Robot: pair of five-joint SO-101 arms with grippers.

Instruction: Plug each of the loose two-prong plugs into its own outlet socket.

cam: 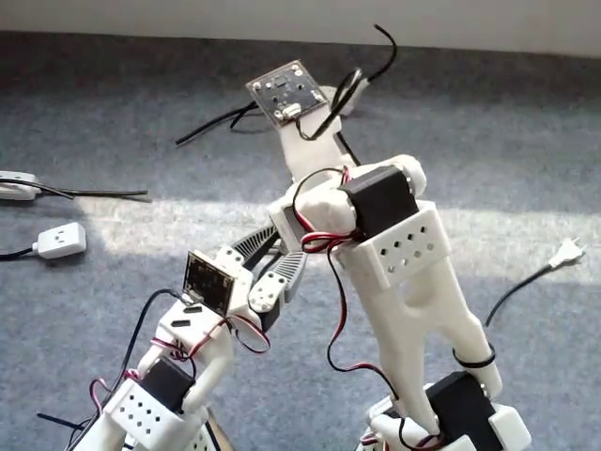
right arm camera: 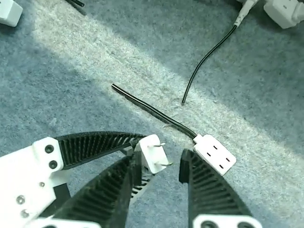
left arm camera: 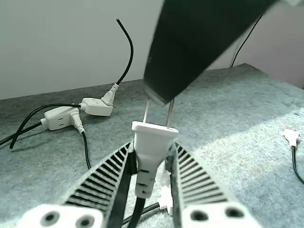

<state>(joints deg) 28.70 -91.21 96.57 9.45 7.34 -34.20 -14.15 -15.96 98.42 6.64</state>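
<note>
My left gripper is shut on a white two-prong plug, prongs pointing away from the wrist and up against a dark part of the other arm. In the right wrist view this plug and the left gripper's ribbed fingers sit just in front of my right gripper, which is open. A white socket on a black cable lies on the carpet beside one right finger. Another loose plug lies at the far right. In the high view the left gripper is under the right arm.
Grey carpet all round. A white socket and a second one lie at the far left. Two sockets with plugs in them lie farther off. Loose black cables run at the back.
</note>
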